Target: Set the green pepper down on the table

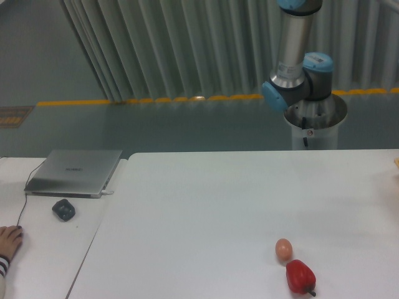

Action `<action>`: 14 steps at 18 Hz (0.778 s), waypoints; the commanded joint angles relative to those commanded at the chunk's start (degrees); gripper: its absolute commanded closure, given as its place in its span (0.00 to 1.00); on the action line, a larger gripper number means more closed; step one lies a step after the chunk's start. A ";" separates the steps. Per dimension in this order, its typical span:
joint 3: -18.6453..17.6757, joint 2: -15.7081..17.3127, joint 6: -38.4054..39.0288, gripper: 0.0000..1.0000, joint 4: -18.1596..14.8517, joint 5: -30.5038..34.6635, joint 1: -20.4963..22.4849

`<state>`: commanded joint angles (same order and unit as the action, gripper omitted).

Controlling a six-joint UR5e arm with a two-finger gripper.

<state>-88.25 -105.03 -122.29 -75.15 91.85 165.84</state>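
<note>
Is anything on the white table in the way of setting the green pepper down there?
Hardly anything. The table carries only a small egg and a red pepper, close together near its front right, and something yellowish at the picture's right edge; the rest looks bare. Neither the green pepper nor the gripper is in view, so the path to the table can't be judged.

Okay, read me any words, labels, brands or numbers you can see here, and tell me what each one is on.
Nothing can be read for certain.
Laptop: a small mark in the middle of the lid, too blurred to read.
Arm's pedestal: a small red-and-white sticker, too small to read.
Floor mat at the far left: a faint pattern, not legible.
Egg, red pepper, mouse, table: no text.
</note>
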 joint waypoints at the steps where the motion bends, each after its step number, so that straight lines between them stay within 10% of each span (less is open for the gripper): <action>1: -0.34 -0.53 2.29 0.00 0.00 0.09 0.53; 7: -0.70 -2.72 21.45 0.00 -1.76 0.00 2.03; 14: -0.78 -3.52 22.79 0.00 -2.38 0.18 2.55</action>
<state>-89.03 -108.55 -99.49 -77.52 92.02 168.40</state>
